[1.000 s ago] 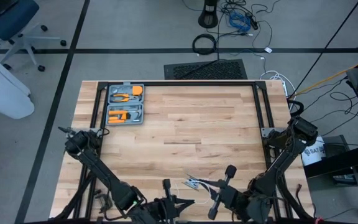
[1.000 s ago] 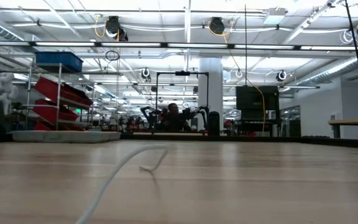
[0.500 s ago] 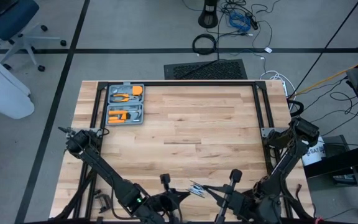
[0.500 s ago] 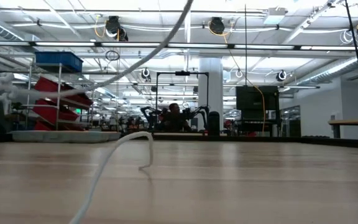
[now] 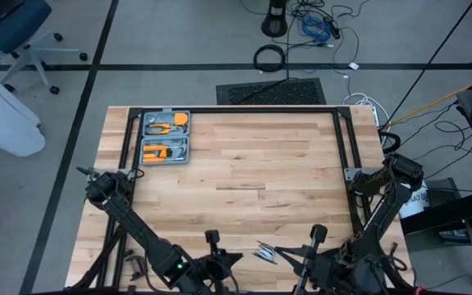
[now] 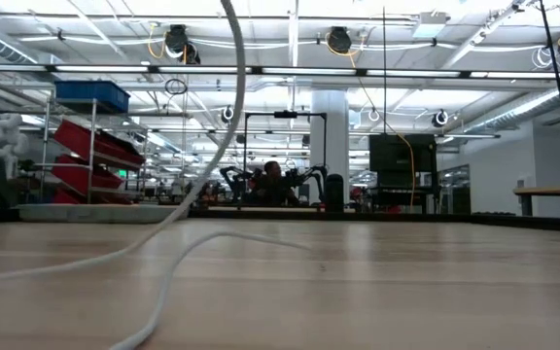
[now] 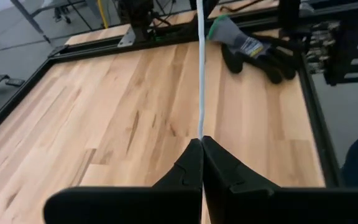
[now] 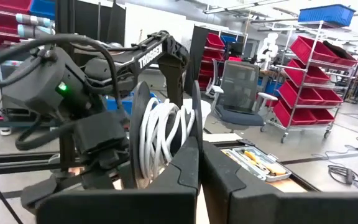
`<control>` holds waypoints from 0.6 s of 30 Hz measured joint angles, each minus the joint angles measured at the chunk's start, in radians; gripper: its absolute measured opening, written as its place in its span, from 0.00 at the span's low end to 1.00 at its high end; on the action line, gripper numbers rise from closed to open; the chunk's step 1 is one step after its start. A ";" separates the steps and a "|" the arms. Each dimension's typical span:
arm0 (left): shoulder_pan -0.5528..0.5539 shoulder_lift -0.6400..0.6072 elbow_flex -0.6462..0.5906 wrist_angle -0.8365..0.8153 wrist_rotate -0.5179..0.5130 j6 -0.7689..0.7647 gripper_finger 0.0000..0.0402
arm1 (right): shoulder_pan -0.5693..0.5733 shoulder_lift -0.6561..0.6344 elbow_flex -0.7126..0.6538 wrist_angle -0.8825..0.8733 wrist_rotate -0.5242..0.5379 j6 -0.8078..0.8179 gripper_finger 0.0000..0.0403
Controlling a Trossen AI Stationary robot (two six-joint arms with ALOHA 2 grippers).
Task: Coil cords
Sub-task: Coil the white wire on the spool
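Note:
The thin white cord (image 7: 199, 74) runs from my left gripper (image 7: 201, 140) across the table; in the low view the cord (image 6: 224, 126) drops from above onto the wood in slack curves. The small round reel (image 8: 160, 134), with several white turns between two dark discs, sits at my right gripper (image 8: 199, 146). Both grippers are shut, close together at the table's near edge: the left gripper (image 5: 234, 258), the right gripper (image 5: 283, 256), and the reel (image 5: 265, 252) between them. My left gripper pinches a single strand of the cord (image 7: 200, 132) between its two fingertips. The cord leaves the fingers in a straight, taut line along the way they point. My right gripper is shut on the reel at its edge (image 8: 188, 140), and the reel stands on edge, lifted above the table. The fingers hide the exact place of contact.
A grey tool case (image 5: 165, 137) with orange tools lies at the table's far left. A dark work glove (image 7: 253, 45) lies by the table's black frame. Bare wood (image 5: 252, 172) spreads across the middle.
My right gripper has drawn back toward the table's near edge, and the reel has gone with it, a little to the right. In the low view, a stretch of the cord has risen off the table and now hangs from above, while another stretch still lies on the wood.

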 joint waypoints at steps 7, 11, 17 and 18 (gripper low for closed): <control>-0.008 0.000 0.000 -0.028 0.002 -0.001 0.00 | 0.011 0.001 0.000 -0.025 0.000 0.039 0.00; -0.015 0.000 0.000 -0.037 0.005 -0.003 0.00 | 0.014 0.003 0.000 -0.041 -0.001 0.061 0.00; -0.025 0.000 0.000 -0.065 0.005 -0.003 0.01 | 0.015 0.001 0.000 0.007 0.000 -0.004 0.00; -0.025 0.000 0.000 -0.069 0.004 -0.003 0.01 | 0.014 0.001 0.000 0.019 0.000 -0.017 0.00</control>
